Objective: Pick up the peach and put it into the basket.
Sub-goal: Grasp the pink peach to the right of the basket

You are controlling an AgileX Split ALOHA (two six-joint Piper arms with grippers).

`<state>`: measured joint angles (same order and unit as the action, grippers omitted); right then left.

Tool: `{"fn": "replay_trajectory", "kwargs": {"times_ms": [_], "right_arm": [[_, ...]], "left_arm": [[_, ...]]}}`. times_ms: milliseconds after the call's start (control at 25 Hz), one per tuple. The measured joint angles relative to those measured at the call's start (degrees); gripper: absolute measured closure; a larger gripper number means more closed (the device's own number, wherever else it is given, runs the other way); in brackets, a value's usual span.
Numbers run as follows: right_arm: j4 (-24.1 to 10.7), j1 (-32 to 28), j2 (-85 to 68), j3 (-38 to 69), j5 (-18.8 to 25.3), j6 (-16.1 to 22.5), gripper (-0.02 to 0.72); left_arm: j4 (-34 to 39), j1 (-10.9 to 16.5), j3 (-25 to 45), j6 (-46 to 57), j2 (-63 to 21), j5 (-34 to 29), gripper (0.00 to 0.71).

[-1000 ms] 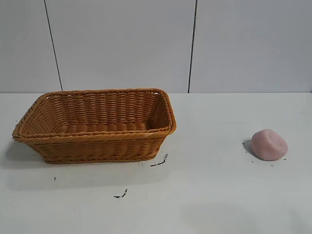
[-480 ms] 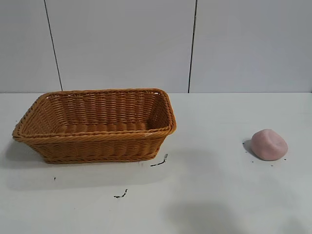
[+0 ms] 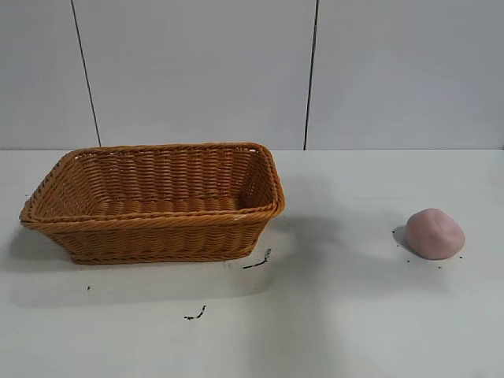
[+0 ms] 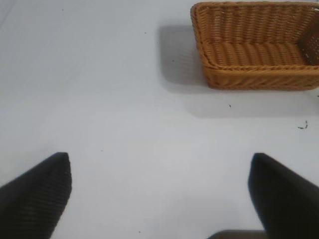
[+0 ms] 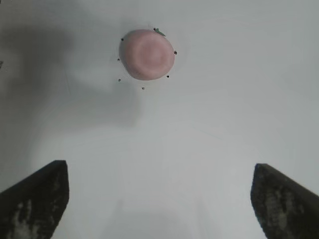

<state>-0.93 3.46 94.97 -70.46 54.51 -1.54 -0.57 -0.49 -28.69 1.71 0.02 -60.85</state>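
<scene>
The dusty-pink peach (image 3: 435, 233) lies on the white table at the right of the exterior view, apart from everything. The orange-brown wicker basket (image 3: 157, 224) stands at the left with nothing in it. Neither arm shows in the exterior view. In the right wrist view the peach (image 5: 148, 54) sits well ahead of my right gripper (image 5: 159, 174), whose dark fingers stand wide open above bare table. My left gripper (image 4: 160, 167) is open too, over bare table, with the basket (image 4: 259, 74) farther off to one side.
Small dark specks and scuff marks (image 3: 260, 261) dot the table near the basket and around the peach. A grey panelled wall (image 3: 315, 71) closes the back. A broad shadow lies on the table between the basket and the peach.
A soft shadow on the table has drifted from the front edge back toward the gap between the basket and the peach. The peach and the basket have stayed put.
</scene>
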Motion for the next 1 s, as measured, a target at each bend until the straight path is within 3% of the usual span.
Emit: {"fn": "replay_trajectory", "kwargs": {"times_ms": [160,720,1000], "right_arm": [[-1.1,0.1,6.9,-2.3,-2.3,1.5,0.015],[-1.5,0.1,21.9,-2.6,-15.9,1.5,0.008],[-1.5,0.1,23.8,-2.6,-18.0,1.5,0.008]], "left_arm": [[0.0,0.0,0.0,0.0,0.0,0.0,0.017],[0.0,0.0,0.0,0.0,0.0,0.0,0.017],[0.0,0.0,0.0,0.0,0.0,0.0,0.017]]}}
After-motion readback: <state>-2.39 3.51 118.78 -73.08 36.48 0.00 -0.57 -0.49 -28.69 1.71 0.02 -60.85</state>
